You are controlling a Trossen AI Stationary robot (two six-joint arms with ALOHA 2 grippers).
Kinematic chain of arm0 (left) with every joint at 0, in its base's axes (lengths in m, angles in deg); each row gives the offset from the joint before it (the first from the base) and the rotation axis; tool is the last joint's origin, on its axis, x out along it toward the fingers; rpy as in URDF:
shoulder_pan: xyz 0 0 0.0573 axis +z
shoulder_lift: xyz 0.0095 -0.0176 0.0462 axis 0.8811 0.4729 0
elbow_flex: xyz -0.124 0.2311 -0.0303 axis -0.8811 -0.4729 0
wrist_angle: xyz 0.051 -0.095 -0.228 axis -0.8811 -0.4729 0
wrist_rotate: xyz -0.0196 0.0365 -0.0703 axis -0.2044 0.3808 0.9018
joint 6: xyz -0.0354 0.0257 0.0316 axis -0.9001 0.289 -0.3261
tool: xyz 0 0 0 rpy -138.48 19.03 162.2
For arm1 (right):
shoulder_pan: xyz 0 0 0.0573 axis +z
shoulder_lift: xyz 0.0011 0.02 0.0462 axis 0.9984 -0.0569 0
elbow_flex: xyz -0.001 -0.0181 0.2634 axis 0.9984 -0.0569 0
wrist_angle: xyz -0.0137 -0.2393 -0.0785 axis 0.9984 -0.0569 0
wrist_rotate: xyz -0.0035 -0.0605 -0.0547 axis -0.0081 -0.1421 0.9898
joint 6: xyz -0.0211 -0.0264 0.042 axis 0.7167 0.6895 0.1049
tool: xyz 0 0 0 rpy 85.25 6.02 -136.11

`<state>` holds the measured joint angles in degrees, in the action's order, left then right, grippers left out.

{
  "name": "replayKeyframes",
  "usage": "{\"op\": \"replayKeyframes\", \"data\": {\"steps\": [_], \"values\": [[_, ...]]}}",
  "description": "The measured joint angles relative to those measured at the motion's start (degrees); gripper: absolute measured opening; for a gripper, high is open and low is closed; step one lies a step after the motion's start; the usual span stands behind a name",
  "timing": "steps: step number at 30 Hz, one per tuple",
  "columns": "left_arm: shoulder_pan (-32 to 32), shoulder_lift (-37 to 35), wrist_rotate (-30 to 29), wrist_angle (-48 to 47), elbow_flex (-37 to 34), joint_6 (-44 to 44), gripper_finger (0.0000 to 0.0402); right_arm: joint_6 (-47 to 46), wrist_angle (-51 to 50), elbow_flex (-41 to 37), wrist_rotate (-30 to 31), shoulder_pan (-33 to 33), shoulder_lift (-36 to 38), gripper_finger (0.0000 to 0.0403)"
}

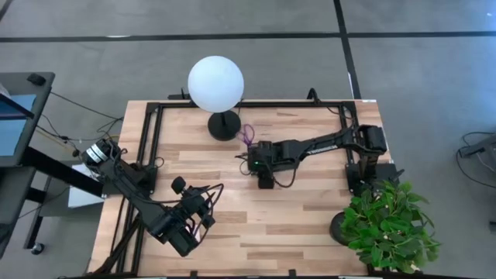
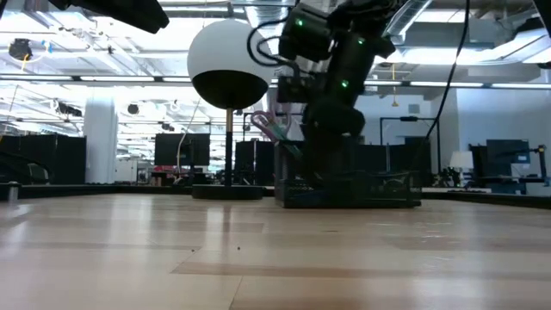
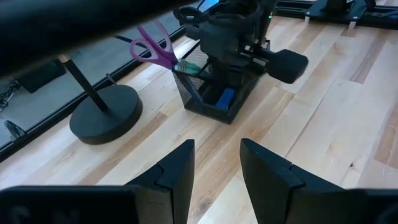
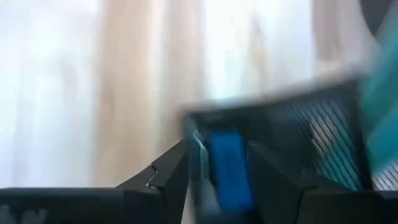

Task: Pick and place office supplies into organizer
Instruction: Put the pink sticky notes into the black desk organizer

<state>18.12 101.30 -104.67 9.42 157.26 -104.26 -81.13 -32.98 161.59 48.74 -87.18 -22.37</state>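
The black mesh organizer (image 3: 208,107) stands on the wooden table beside the lamp base. Purple-handled scissors (image 3: 153,48) and a teal pen (image 3: 186,68) stick up out of it, also seen as scissors (image 1: 248,136) from above. A blue eraser (image 3: 225,98) lies in a front compartment. My right gripper (image 4: 217,180) points down over the organizer (image 4: 323,124), open, with the eraser (image 4: 227,165) showing between its fingers. My left gripper (image 3: 217,168) is open and hovers over bare table near the front left (image 1: 200,217), empty. My right gripper stands over the blue eraser from above, one finger (image 4: 168,177) on either side of it. The blurred wrist view does not show whether a finger touches the eraser or the organizer's wall, so I cannot tell.
The white globe lamp (image 1: 215,84) rises on a round black base (image 1: 225,124) just left of the organizer. A green plant (image 1: 387,223) fills the table's near right corner. A black frame (image 1: 155,132) runs along the left and far edges. Bare wood lies between the arms.
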Motion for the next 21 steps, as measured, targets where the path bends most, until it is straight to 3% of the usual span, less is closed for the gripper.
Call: {"op": "replayKeyframes", "data": {"steps": [12,17,21], "values": [[0.0,0.0,1.0,0.0,0.0,0.0,0.0125,-0.1,17.8,0.0,-7.5,4.2,-0.1,0.0142],[0.0,0.0,4.9,-0.4,0.0,0.0,0.0125,-0.1,20.6,2.0,-18.2,7.0,0.8,0.0133],[-0.3,-0.2,1.2,-1.7,0.0,-1.9,0.0125,-0.5,30.9,2.1,-22.8,11.0,-0.7,0.0126]]}}
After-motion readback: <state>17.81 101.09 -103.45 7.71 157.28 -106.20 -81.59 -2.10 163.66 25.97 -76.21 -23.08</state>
